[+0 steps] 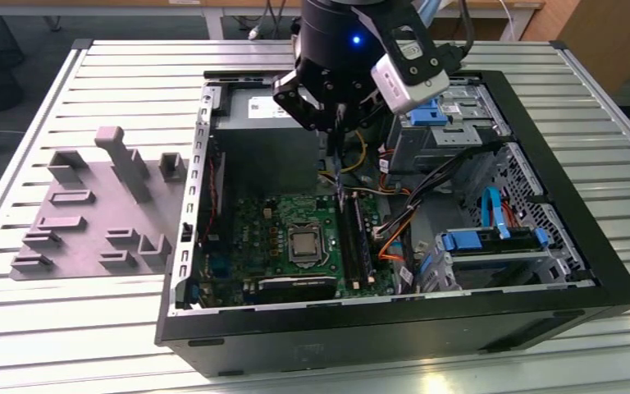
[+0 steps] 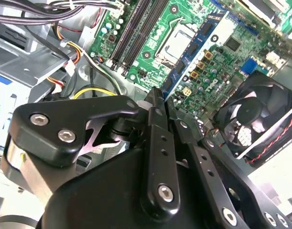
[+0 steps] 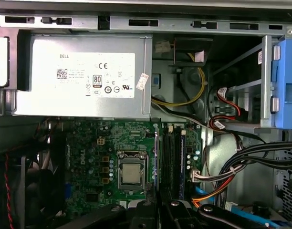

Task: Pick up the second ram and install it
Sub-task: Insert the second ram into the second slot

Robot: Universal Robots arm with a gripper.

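I am holding the second ram [image 1: 340, 185] edge-on between my gripper's [image 1: 338, 130] closed fingers, hanging it above the black memory slots [image 3: 171, 160] on the motherboard [image 1: 293, 238], and I am judging that any tilt could jam it against a slot wall.

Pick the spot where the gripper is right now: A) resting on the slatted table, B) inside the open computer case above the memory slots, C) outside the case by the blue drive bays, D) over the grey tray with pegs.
B: in the exterior view the gripper hangs inside the open computer case, above the memory slots.
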